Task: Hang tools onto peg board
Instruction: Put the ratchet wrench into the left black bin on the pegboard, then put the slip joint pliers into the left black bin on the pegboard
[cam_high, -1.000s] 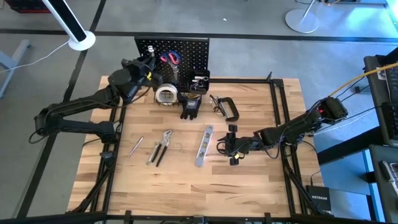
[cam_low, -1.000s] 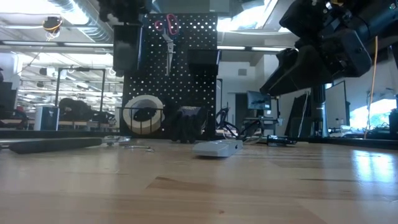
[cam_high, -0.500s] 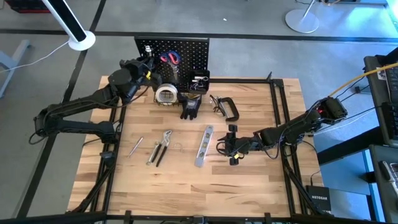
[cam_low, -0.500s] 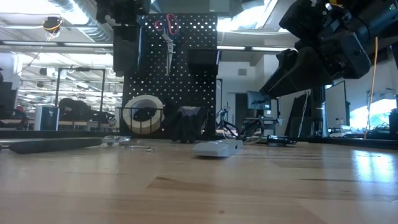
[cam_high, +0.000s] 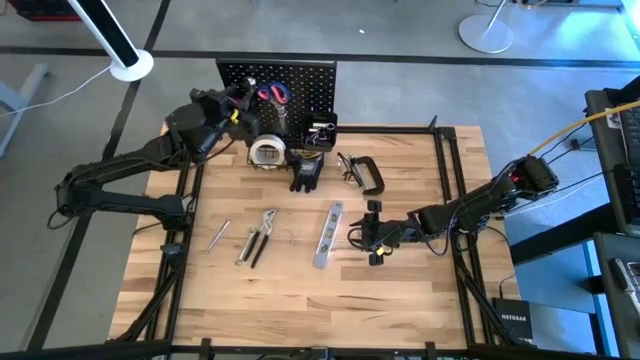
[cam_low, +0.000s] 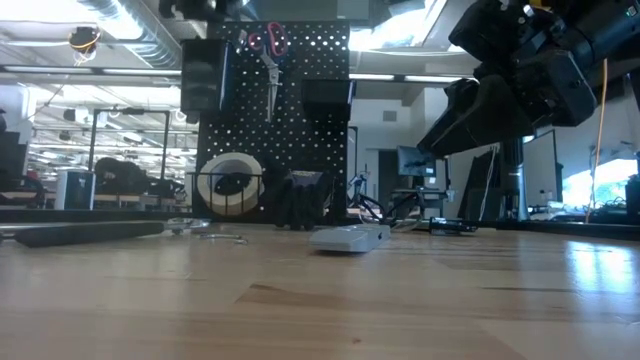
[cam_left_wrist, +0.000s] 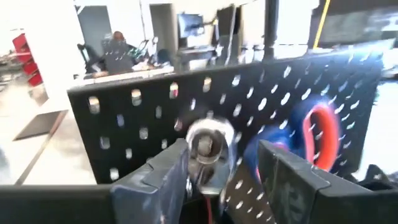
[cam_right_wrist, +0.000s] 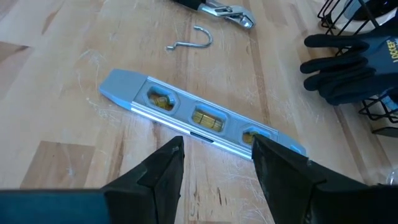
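Note:
The black peg board (cam_high: 300, 85) stands at the table's far edge, with red-and-blue-handled scissors (cam_high: 272, 95) hanging on it. My left gripper (cam_high: 243, 97) is level at the board's upper left and open. A silver round-headed tool (cam_left_wrist: 208, 142) sits against the board between its fingers. A tape roll (cam_high: 266, 152), black gloves (cam_high: 305, 172) and a C-clamp (cam_high: 368, 175) lie at the board's foot. Pliers (cam_high: 258, 237) and the silver level (cam_high: 328, 235) lie mid-table. My right gripper (cam_high: 372, 232) hangs open just right of the level (cam_right_wrist: 199, 118). My left gripper stands level with one finger on either side of the silver tool's round head (cam_left_wrist: 208, 142), which is against the peg board. One finger (cam_left_wrist: 171, 177) is very close to the tool's shaft; I cannot tell whether it touches.
A small silver tool (cam_high: 219, 235) lies left of the pliers, and a loose wire hook (cam_right_wrist: 193, 38) lies between the pliers and the level. Black bins (cam_low: 205, 75) and a wire basket (cam_low: 230, 185) are fixed to the board. Bare wood fills the table's near half.
My left gripper has risen a little at the board's upper left; in the low view it has gone almost out of the top of the picture. My right gripper has kept still.

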